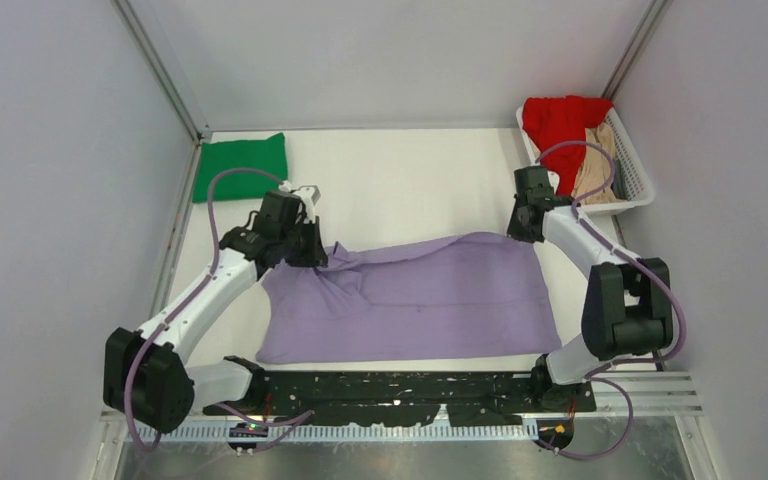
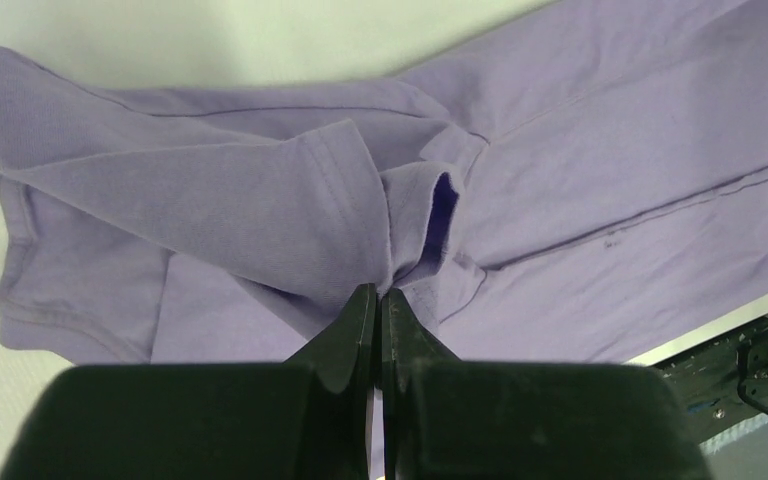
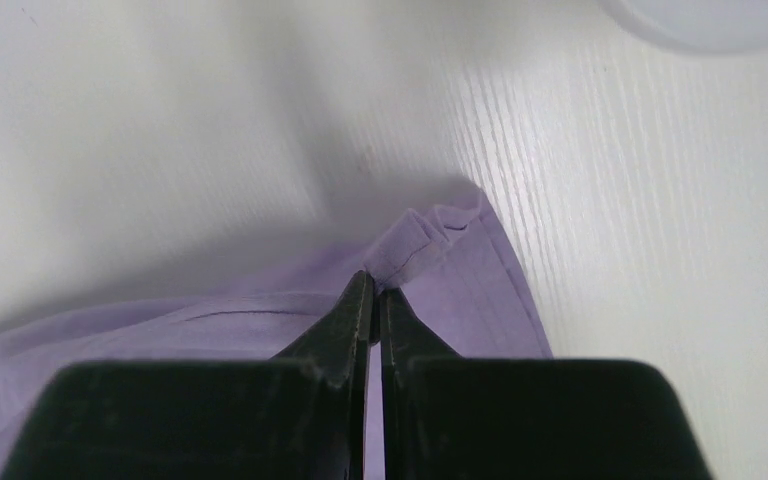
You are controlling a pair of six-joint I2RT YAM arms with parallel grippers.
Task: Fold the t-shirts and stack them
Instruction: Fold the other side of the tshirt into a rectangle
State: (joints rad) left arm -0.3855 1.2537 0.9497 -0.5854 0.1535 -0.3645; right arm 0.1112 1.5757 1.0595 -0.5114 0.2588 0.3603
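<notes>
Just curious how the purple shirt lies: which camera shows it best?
Top external: nearly all of the lavender t-shirt, spread on the table. Left wrist shows its bunched sleeve and part of the body; right wrist just one pinched corner.

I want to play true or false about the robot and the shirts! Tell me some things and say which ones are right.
1. The left gripper and the right gripper are both shut on the purple shirt. True.
2. The green shirt lies folded at the far left corner. True.
3. The red shirt lies flat beside the purple shirt. False: it sits in the white basket at the far right.
4. The purple shirt is folded into a small square. False: it lies spread wide across the table.
</notes>
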